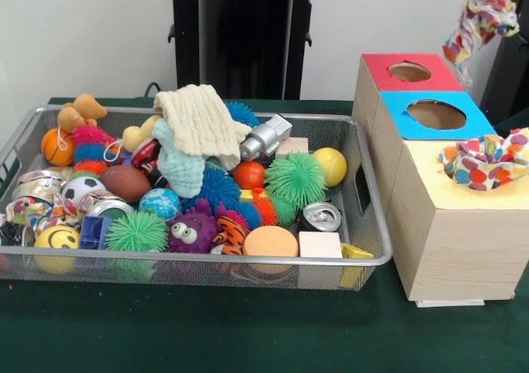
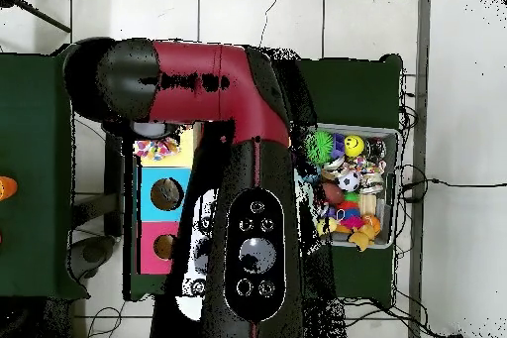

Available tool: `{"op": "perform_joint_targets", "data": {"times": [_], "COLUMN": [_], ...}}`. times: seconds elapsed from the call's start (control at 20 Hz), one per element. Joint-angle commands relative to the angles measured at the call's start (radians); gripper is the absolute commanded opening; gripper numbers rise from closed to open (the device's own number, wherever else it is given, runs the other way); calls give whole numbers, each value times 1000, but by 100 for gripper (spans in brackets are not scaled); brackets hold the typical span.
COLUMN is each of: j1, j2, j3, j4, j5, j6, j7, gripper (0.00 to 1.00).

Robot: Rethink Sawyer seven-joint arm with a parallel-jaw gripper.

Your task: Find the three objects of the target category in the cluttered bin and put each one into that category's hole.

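Nearest the camera, a spotted cloth (image 1: 483, 162) sits stuffed in the yellow hole of the wooden box (image 1: 450, 249), right of the wire bin (image 1: 368, 253). Farther back, another patterned cloth (image 1: 483, 17) hangs high above the box; jaws closed on it.

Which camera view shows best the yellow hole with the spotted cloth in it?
The front view. There the yellow hole is on the nearest box, and the spotted cloth fills its opening and spills over the rim. In the overhead view the arm covers part of the box, so only a small patch of yellow and cloth shows.
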Motion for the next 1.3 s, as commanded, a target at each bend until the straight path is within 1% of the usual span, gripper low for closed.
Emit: {"op": "perform_joint_targets", "data": {"times": [0.05, 0.3, 0.55, 0.7, 0.85, 1.0, 1.2, 1.3], "j1": [-10, -1, 4, -5, -12, -12, -13, -15], "j2": [38, 64, 78, 77, 81, 97, 120, 119], "j3": [73, 82, 88, 106, 124, 139, 149, 151], "j4": [200, 217, 249, 280, 294, 282, 243, 242], "j5": [13, 8, 14, 27, 33, 34, 37, 38], "j6": [-134, -159, -219, -255, -287, -315, -293, -293], "j7": [106, 94, 103, 87, 71, 73, 84, 86], "gripper": [0, 0, 0, 0, 0, 0, 0, 0]}}
